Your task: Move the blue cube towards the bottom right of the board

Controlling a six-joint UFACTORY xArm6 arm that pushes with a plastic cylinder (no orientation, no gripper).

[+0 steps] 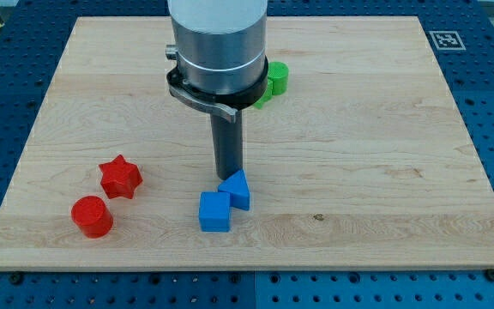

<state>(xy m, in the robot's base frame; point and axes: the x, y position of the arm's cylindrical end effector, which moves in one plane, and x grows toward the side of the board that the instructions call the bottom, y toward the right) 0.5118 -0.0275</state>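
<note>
The blue cube (214,211) lies on the wooden board (384,154) a little left of centre, near the view's bottom. A blue triangular block (237,189) touches its upper right corner. My tip (227,177) is the lower end of the dark rod, just above the blue triangular block and up-right of the cube. Whether the tip touches the triangular block cannot be told.
A red star block (120,177) and a red cylinder (91,215) sit at the view's lower left. A green block (274,80) is partly hidden behind the arm's grey body near the top centre. A marker tag (447,39) is at the top right corner.
</note>
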